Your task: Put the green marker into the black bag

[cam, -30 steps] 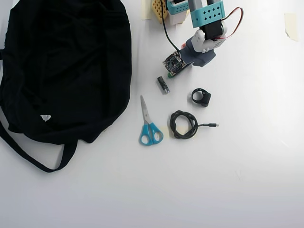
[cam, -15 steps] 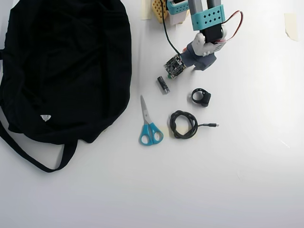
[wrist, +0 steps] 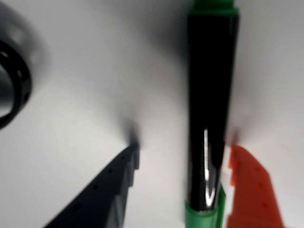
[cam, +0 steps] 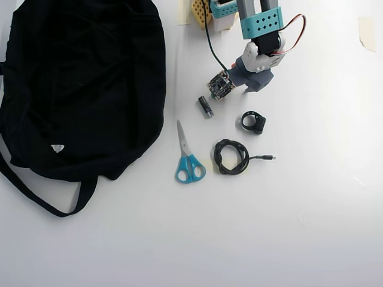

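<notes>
Your claw (wrist: 183, 154) is down at the table (cam: 299, 209) with its two fingers spread apart, and the wrist view shows the green marker (wrist: 209, 118) lying lengthwise between them. The dark finger (wrist: 102, 194) sits off to the left of the barrel with a clear strip of white table between it and the marker. The orange finger (wrist: 249, 190) is just beside the barrel on the right; I can't tell you whether it touches. So the claw is apart, not clamped on anything.

The marker's black barrel runs top to bottom in that wrist view, green showing at the upper edge and a green band at the bottom. It rests on the table, a bright glint along its lower half.

At the far left of the wrist view you catch a blurred black ring (wrist: 12, 85).

From overhead, your arm (cam: 260, 27) reaches down from the top edge, and the wrist hides most of the marker. The black bag (cam: 84, 89) fills the upper left, well apart from the claw, its strap (cam: 42, 197) looping out below it and the small white label (cam: 57, 147) near its lower edge.

Between bag and arm lies a short dark battery (cam: 206, 107), and below the arm lie the blue-handled scissors (cam: 188, 158), a coiled black cable (cam: 232, 157) and the black ring again, just below the wrist.
</notes>
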You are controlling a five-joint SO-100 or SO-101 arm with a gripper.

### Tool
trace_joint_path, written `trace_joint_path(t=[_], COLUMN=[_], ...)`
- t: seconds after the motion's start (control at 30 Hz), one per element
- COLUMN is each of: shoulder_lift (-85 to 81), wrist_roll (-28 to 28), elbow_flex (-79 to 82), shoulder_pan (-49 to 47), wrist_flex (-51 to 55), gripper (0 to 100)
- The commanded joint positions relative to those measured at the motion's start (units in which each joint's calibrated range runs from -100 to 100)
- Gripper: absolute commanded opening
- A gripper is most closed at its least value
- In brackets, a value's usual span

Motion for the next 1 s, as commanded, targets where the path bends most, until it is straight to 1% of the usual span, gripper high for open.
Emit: trace_joint_path(t=[0.0, 0.17, 0.37, 0.57, 0.97], shoulder_lift=[0.71, 0.71, 0.71, 0.71, 0.71], wrist_roll=[0.34, 0.34, 0.34, 0.34, 0.34], elbow_flex=[0.73, 0.73, 0.73, 0.82, 0.73], shoulder_pan=[-0.03, -0.03, 0.04, 0.12, 0.87], wrist_flex=[-0.73, -0.73, -0.73, -0.73, -0.73], gripper=[24, 24, 16, 10, 3])
